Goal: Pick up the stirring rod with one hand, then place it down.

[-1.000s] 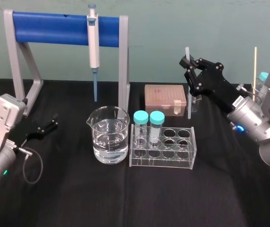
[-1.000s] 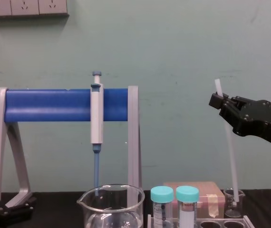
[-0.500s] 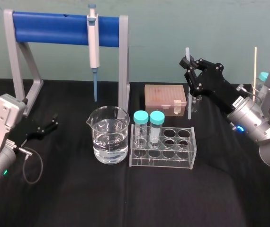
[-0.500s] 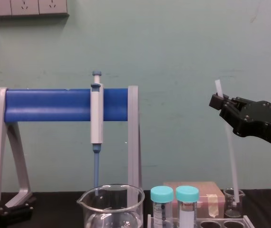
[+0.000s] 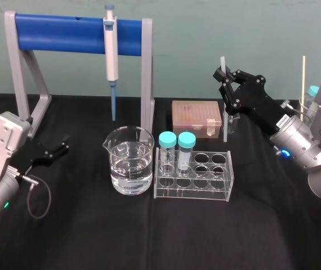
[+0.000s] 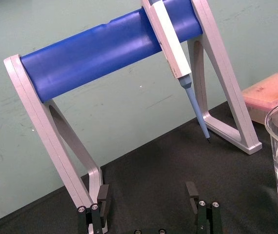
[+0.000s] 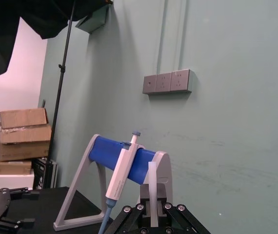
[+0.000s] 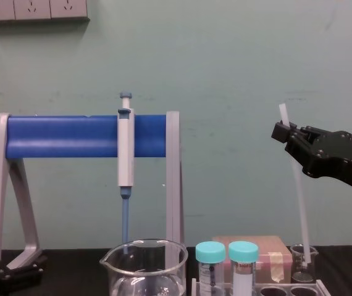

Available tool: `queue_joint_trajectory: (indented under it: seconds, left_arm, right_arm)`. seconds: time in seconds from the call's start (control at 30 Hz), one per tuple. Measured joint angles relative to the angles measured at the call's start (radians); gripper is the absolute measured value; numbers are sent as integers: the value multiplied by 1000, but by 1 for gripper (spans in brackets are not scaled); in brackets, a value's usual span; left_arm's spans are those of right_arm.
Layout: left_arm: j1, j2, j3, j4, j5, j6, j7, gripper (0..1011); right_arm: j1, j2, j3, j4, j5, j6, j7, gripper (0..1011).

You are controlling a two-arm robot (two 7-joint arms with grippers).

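The stirring rod (image 5: 222, 62) is a thin translucent white stick standing almost upright behind the tube rack. My right gripper (image 5: 223, 77) is shut on it near its top end. From the side, the stirring rod (image 8: 299, 203) slants down from the right gripper (image 8: 283, 131) to a small glass beaker (image 8: 304, 262); I cannot tell whether its tip rests inside. In the right wrist view the stirring rod (image 7: 152, 192) rises between the black fingers (image 7: 129, 214). My left gripper (image 5: 53, 151) rests low at the table's left, and in its wrist view the left gripper (image 6: 148, 195) is open with nothing in it.
A white-and-blue pipette (image 5: 111, 56) hangs on the blue-barred stand (image 5: 65, 26). In front stand a water beaker (image 5: 129, 160) and a clear rack (image 5: 197, 180) with two capped tubes, with a pink tip box (image 5: 195, 117) behind the rack. A thin wooden stick (image 5: 303, 84) stands at the far right.
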Motion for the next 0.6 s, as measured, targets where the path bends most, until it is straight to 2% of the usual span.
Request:
queue_joint_trajectory:
  seconds: [0.6]
  left_arm:
    - [0,0,0,0,0,0,0,1001]
  right_arm:
    - [0,0,0,0,1,0,0,72]
